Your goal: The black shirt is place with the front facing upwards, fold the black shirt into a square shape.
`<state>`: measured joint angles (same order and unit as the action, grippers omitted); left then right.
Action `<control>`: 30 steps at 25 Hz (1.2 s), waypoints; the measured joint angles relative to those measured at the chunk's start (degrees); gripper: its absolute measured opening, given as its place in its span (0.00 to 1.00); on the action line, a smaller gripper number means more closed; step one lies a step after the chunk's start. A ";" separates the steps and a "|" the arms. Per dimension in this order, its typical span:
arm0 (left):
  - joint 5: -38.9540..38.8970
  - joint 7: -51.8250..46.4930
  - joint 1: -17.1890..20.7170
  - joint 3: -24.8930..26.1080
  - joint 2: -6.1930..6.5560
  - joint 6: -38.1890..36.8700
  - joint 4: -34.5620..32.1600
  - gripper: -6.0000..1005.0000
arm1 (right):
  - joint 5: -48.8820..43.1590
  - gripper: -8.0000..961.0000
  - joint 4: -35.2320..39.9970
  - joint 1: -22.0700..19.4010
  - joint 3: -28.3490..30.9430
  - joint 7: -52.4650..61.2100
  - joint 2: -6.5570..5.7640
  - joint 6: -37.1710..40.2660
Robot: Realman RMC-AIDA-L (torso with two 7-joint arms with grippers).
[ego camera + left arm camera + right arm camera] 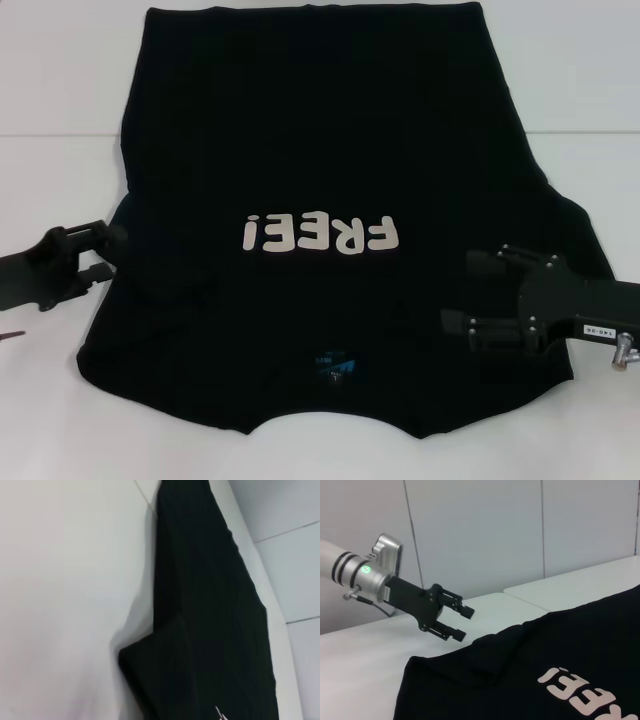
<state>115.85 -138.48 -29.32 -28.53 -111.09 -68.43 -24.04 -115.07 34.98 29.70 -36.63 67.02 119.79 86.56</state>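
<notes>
The black shirt point(320, 150) lies flat on the white table point(60, 80), front up, with the cream letters "FREE!" point(320, 233) and the blue neck label point(335, 365) toward me. Its left sleeve lies folded in over the body point(170, 285). My left gripper point(105, 253) is open and empty at the shirt's left edge, beside that fold. It also shows in the right wrist view point(462, 622), apart from the cloth point(545, 650). My right gripper point(470, 292) is open over the shirt's right side near the shoulder. The left wrist view shows the shirt's edge and fold point(200, 630).
A seam point(50, 136) runs across the white table behind the arms. Bare table lies to the left point(40, 400) and right point(610, 130) of the shirt. A pale wall point(495, 530) stands beyond the table in the right wrist view.
</notes>
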 joint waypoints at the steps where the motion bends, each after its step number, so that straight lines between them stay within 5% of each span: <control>1: -0.01 0.01 -0.34 -0.01 -0.06 1.13 0.76 0.67 | 0.00 0.98 0.00 -0.01 0.02 0.00 0.00 -0.01; 30: -0.11 0.41 -3.77 -1.70 -1.09 9.98 4.33 0.67 | 0.03 0.98 0.00 0.36 -0.37 -0.03 0.00 -0.62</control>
<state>115.74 -138.07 -33.08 -30.24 -112.18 -58.44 -19.70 -115.04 34.98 30.07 -37.00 66.99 119.79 85.95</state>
